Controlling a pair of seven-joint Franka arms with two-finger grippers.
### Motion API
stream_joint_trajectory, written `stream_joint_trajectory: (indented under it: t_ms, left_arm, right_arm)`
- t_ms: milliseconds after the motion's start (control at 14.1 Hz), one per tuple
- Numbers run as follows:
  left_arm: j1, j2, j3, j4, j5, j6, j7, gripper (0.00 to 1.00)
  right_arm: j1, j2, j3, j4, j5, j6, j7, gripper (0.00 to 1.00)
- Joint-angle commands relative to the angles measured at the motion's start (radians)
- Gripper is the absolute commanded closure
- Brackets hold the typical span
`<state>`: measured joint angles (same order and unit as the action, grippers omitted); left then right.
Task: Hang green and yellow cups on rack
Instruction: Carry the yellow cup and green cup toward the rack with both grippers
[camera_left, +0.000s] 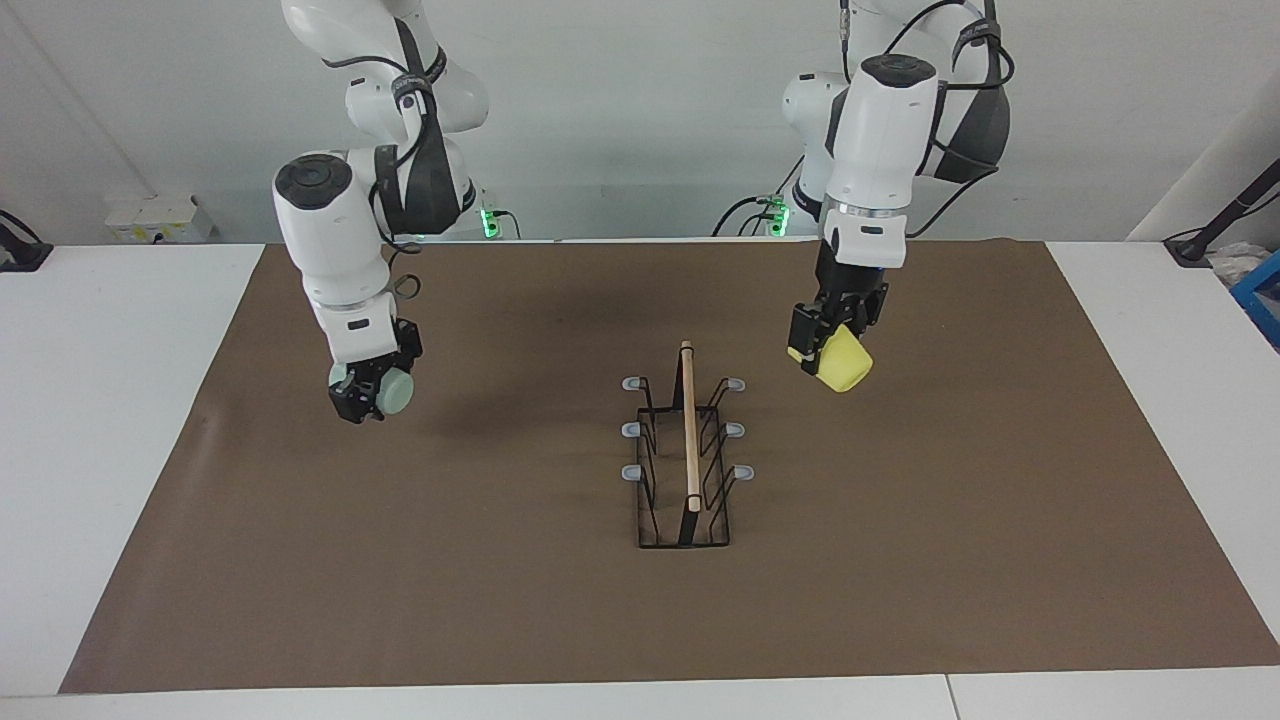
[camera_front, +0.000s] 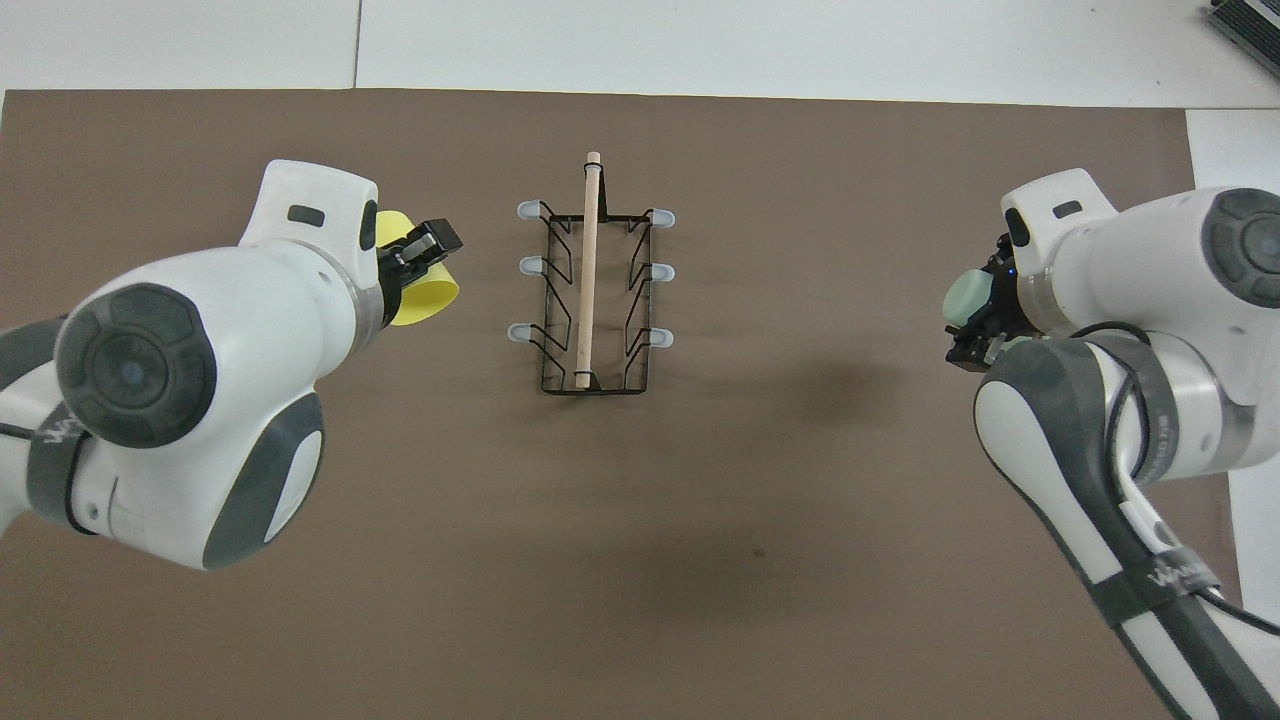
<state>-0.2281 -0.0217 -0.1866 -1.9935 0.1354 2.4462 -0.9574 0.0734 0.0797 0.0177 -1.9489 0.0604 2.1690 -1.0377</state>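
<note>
Brown mat (camera_left: 560, 600): matte sheet over a white table (camera_left: 100, 450), filling most of the facing frame.
Facing, rack (camera_left: 686, 450): centre of frame, black wire, pale wooden rod on top, grey-tipped prongs along both sides.
Facing, left gripper (camera_left: 835, 345): right of centre, clenched on the yellow cup (camera_left: 845, 362), held tilted in the air just up and right of the rack; its mouth is turned from the camera.
Facing, right gripper (camera_left: 368, 392): left of centre, clamped on the green cup (camera_left: 394, 391), raised over bare mat; only the cup's round base shows.
Overhead, rack (camera_front: 590, 290): upper centre, all six prongs plain.
Overhead, left gripper (camera_front: 420, 262): largely hidden under its white wrist; yellow cup (camera_front: 420, 300) shows only as a slice.
Overhead, right gripper (camera_front: 985, 320): right edge, mostly covered by the arm; green cup (camera_front: 965, 298) peeks out as a pale round patch.
Height: only the facing frame shows both cups off the mat.
</note>
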Motion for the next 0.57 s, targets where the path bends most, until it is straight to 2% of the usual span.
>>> stream_joint_trajectory:
  t_ms: [0,142,212,354,495]
  left_arm:
    - [0.013,-0.067,-0.017,-0.164,0.068,0.254,-0.001,1.0]
    - [0.013,-0.07,-0.02,-0.206,0.169,0.315,-0.004,1.0]
    - [0.013,-0.066,-0.025,-0.231,0.197,0.377,-0.006,1.0]
    - [0.015,-0.052,-0.025,-0.28,0.207,0.521,-0.006,1.0]
    - [0.015,-0.032,-0.025,-0.304,0.237,0.56,-0.007,1.0]
  right_arm:
    - [-0.015,-0.038,0.008,-0.015,0.217,-0.004,-0.057,0.99]
    - [-0.018,-0.055,0.008,-0.016,0.35,0.0,-0.116,0.99]
    - [-0.023,-0.06,0.008,-0.018,0.462,0.0,-0.181,0.99]
    - [-0.043,-0.073,0.008,-0.034,0.686,-0.003,-0.327,0.99]
    - [-0.052,-0.107,0.008,-0.089,0.871,-0.008,-0.48,0.99]
